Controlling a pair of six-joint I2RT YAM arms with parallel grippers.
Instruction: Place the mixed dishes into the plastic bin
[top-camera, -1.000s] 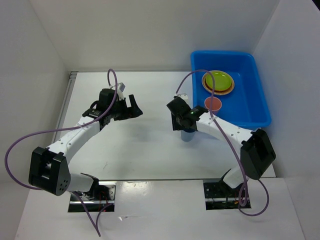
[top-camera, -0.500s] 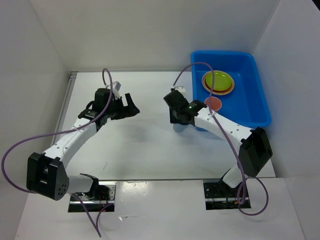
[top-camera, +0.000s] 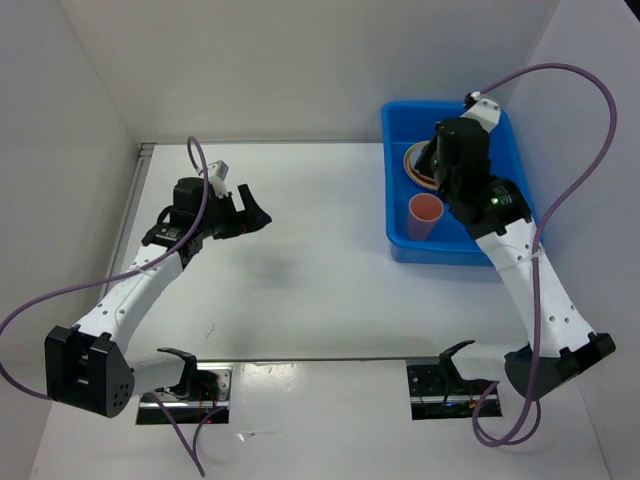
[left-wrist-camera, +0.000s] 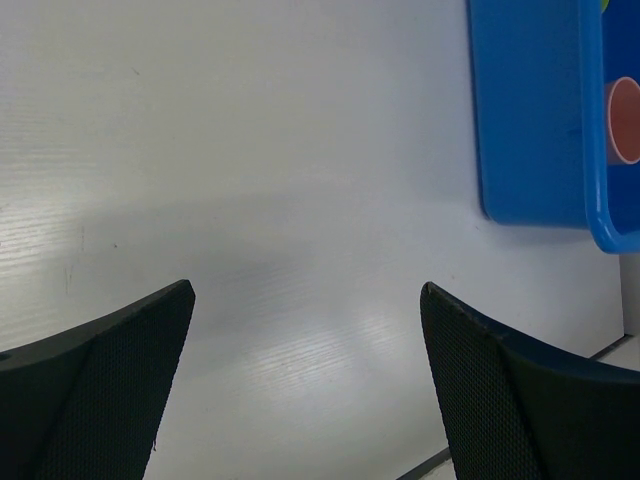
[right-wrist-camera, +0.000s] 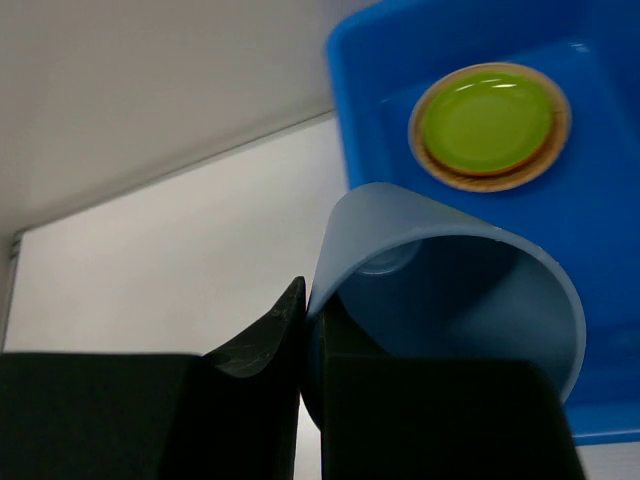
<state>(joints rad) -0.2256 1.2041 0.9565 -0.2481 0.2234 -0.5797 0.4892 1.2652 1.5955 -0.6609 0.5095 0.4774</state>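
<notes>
My right gripper (top-camera: 452, 165) is shut on the rim of the blue cup (right-wrist-camera: 450, 290) and holds it tilted above the blue plastic bin (top-camera: 505, 225). In the top view the arm hides part of the cup. A lime green plate (right-wrist-camera: 487, 122) lies on a tan woven tray (right-wrist-camera: 483, 182) at the back of the bin (right-wrist-camera: 610, 210); the arm partly covers this stack (top-camera: 412, 166) in the top view. A salmon-pink cup (top-camera: 425, 215) stands in the bin's near left corner. My left gripper (top-camera: 250, 210) is open and empty over the table, left of the bin.
White walls close in the table on the left, back and right. In the left wrist view, the bin's near left corner (left-wrist-camera: 530, 110) and the pink cup (left-wrist-camera: 625, 120) show beyond my open left gripper (left-wrist-camera: 305, 380). A purple cable arcs above the right arm (top-camera: 590, 90).
My right gripper has lifted the blue cup off the table and swung it up and right over the bin. The left arm has drawn back a little to the left.
</notes>
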